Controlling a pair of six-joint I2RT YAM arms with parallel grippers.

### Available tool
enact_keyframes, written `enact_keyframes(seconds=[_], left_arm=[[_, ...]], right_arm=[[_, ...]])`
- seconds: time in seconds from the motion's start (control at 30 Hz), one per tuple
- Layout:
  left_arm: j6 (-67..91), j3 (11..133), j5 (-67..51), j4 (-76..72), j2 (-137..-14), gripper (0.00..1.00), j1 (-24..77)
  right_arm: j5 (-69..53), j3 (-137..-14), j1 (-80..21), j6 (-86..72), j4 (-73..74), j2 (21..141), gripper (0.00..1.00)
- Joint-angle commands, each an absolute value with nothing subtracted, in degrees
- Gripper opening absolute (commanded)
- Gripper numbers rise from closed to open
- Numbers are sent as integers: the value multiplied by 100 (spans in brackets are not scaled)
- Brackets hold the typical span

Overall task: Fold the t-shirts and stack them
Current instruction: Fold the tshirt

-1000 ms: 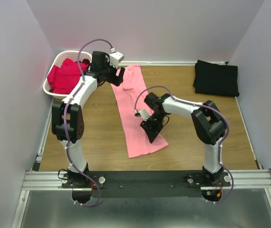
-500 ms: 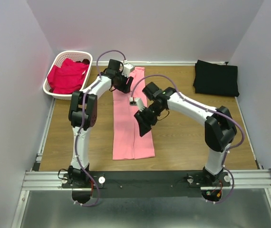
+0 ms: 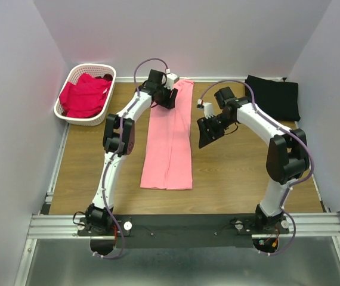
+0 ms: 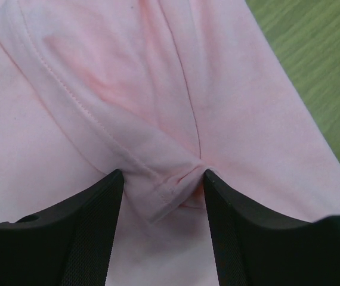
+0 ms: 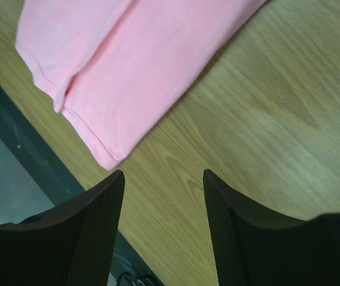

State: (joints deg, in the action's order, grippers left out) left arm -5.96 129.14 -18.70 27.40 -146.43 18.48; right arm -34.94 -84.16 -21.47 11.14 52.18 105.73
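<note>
Beside pink t-shirt (image 3: 169, 140), bare table (image 3: 235, 173)

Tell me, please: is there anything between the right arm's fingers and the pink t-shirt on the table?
Nothing visible. The right gripper hangs open above bare wood, beside the pink t-shirt. Only open table lies between them. The left gripper is open around a fold of the shirt at its far end.
</note>
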Motion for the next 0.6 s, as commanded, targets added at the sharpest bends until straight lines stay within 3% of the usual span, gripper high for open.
enact_keyframes(seconds=[0.0,0.07,0.17,0.27,0.57], left_arm=[[-308,13578,-2109,2805,-15003,66,1854],[-281,13614,-2249,2611,-14759,73,1854],[-474,13474,-2338,2312,-14038,97,1854],[-860,13071,-2601,2198,-12950,98,1802],[-1828,9372,-2969,950,-8959,98,1083]], right_arm=[[-3121,-8657,-2065,1266,5326,10468,63],[-3006,-8823,-2074,1275,5344,10485,64],[-2988,-9219,-2066,1266,5423,10494,64],[-3041,-9501,-2074,1310,5458,10424,67],[-2664,-9555,-2776,1652,5335,10099,80]])
